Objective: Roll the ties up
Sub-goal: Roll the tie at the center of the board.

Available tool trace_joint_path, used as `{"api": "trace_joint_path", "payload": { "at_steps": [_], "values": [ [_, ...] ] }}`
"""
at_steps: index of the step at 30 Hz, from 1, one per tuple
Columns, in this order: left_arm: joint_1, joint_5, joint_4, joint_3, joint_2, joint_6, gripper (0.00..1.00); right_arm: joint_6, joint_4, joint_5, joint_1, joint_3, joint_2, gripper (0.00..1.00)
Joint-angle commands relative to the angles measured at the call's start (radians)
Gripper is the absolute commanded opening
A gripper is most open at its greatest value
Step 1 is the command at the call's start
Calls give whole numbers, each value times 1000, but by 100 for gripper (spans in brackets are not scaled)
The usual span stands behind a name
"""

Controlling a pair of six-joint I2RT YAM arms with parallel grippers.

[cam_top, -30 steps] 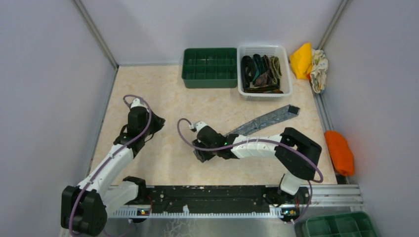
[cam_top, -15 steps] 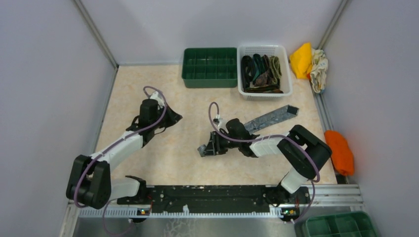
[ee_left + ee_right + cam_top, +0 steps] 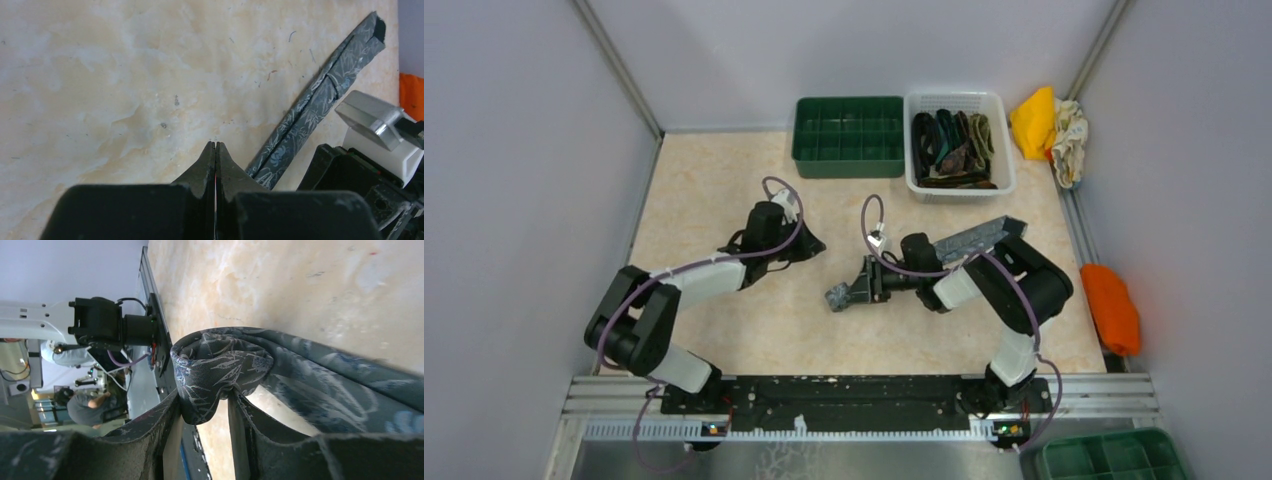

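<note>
Grey tie (image 3: pixel 972 236), coiled end in right hand (image 3: pixel 852 293)

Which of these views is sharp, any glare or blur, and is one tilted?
Top external: evenly lit, sharp, faint shadows only. Left wrist: table and grey tie pattern crisp, no glare. Right wrist: scene turned sideways, tie coil sharp, right gripper dark.

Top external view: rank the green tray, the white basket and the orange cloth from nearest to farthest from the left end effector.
From the left end effector:
1. Green tray, at the far edge, just ahead.
2. White basket, right of that tray.
3. Orange cloth, at the far right side.
</note>
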Motion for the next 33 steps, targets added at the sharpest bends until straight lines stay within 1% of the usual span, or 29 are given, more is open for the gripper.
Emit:
{"api": "trace_joint_path", "payload": {
  "at_steps": [1, 4, 6, 7, 9, 16, 20, 23, 25, 26, 28, 31, 33],
  "values": [
    [-6, 25, 63, 32, 61, 12, 0, 47, 205, -82, -57, -14, 66, 37],
    [-9, 43, 86, 36, 93, 14, 0, 90, 283, -96, -87, -33, 108, 36],
    [-16, 54, 96, 42, 117, 14, 0, 90, 278, -93, -101, -39, 119, 36],
    [-21, 58, 98, 47, 127, 15, 0, 71, 237, -83, -104, -39, 114, 36],
    [-30, 67, 100, 57, 146, 17, 0, -6, 92, -36, -105, -25, 81, 36],
    [-50, 73, 113, 58, 170, 14, 0, -240, -406, 183, -105, 56, -127, 43],
    [-53, 69, 115, 56, 179, 15, 0, -291, -560, 282, -101, 98, -177, 43],
    [-54, 78, 124, 56, 198, 17, 0, -323, -661, 366, -82, 137, -167, 38],
    [-56, 95, 135, 57, 213, 21, 0, -344, -704, 406, -62, 167, -156, 34],
    [-56, 102, 139, 58, 219, 25, 0, -351, -728, 437, -48, 177, -159, 30],
    [-56, 103, 144, 59, 232, 31, 0, -366, -773, 538, -11, 187, -202, 22],
    [-56, 109, 174, 57, 262, 58, 0, -376, -875, 765, 96, 198, -302, 20],
    [-56, 134, 197, 57, 285, 75, 0, -371, -946, 870, 159, 202, -355, 20]
  ]
}}
